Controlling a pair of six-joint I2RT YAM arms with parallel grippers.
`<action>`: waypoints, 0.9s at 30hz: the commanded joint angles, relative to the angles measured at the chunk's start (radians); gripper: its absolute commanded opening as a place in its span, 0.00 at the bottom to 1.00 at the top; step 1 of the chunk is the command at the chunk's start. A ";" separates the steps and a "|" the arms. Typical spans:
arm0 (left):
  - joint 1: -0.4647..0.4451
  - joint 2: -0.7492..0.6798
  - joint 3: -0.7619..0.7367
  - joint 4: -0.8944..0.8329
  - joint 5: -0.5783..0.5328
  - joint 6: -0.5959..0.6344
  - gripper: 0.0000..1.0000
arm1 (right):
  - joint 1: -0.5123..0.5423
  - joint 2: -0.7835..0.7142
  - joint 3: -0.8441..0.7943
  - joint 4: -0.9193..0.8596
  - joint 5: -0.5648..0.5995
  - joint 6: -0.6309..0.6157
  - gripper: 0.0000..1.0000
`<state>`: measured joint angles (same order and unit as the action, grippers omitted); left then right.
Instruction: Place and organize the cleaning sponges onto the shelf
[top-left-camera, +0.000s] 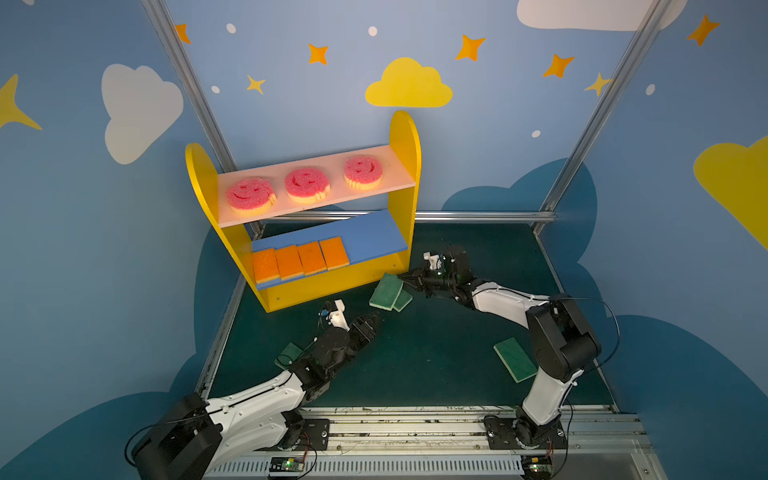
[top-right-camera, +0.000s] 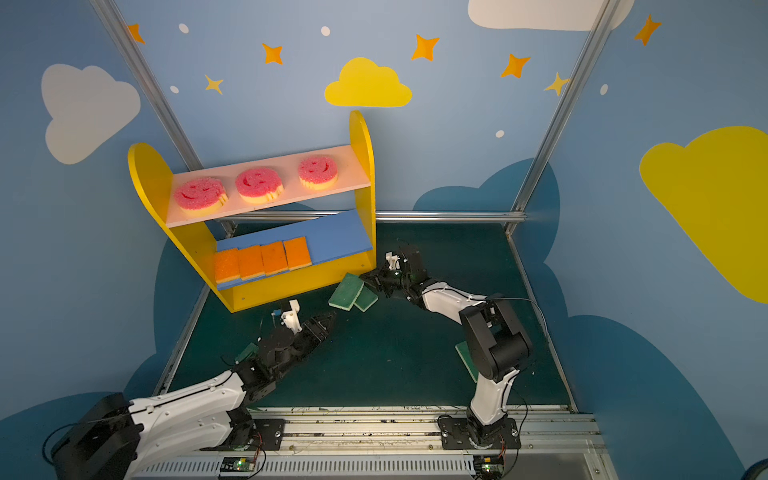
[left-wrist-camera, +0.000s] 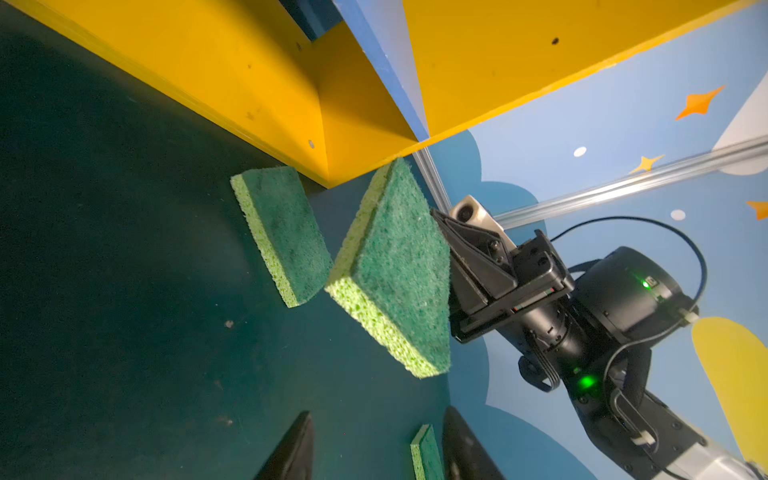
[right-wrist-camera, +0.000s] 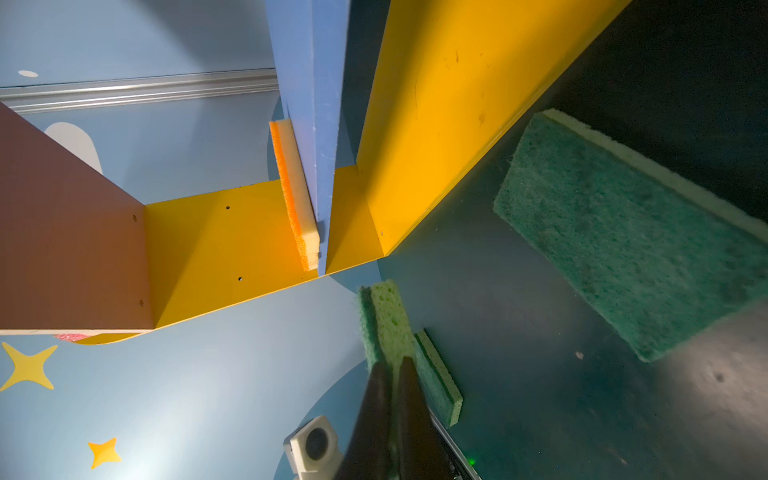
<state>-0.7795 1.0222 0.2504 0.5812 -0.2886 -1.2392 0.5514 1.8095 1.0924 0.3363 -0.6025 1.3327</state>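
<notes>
The shelf (top-left-camera: 405, 137) (top-right-camera: 361, 133) holds three pink smiley sponges (top-left-camera: 306, 185) on its pink board and several orange sponges (top-left-camera: 300, 259) on its blue board. My right gripper (top-left-camera: 401, 276) (right-wrist-camera: 395, 361) is shut on a green sponge (top-left-camera: 386, 291) (left-wrist-camera: 395, 270) (right-wrist-camera: 384, 320), which hangs tilted by the shelf's right foot. It hangs over a second green sponge (top-left-camera: 405, 300) (left-wrist-camera: 282, 232) (right-wrist-camera: 623, 249) on the mat. My left gripper (top-left-camera: 376, 322) (left-wrist-camera: 378, 415) is open and empty, low over the mat in front of the shelf.
In both top views a green sponge (top-left-camera: 289, 354) lies half hidden under my left arm. Another (top-left-camera: 515, 359) (top-right-camera: 465, 357) lies beside my right arm's elbow. Blue walls and metal rails (top-left-camera: 478, 216) close in the dark green mat (top-left-camera: 436, 340).
</notes>
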 joint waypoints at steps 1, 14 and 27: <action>-0.005 -0.006 -0.005 0.066 -0.065 -0.026 0.45 | 0.015 0.011 0.027 0.052 -0.002 0.030 0.00; -0.007 0.016 0.000 0.087 -0.101 -0.077 0.53 | 0.050 0.010 0.009 0.075 -0.010 0.036 0.00; -0.007 0.008 0.005 0.078 -0.137 -0.067 0.38 | 0.080 -0.006 0.014 0.035 0.004 -0.008 0.00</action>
<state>-0.7860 1.0359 0.2481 0.6487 -0.4023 -1.3121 0.6220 1.8145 1.0924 0.3775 -0.6025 1.3460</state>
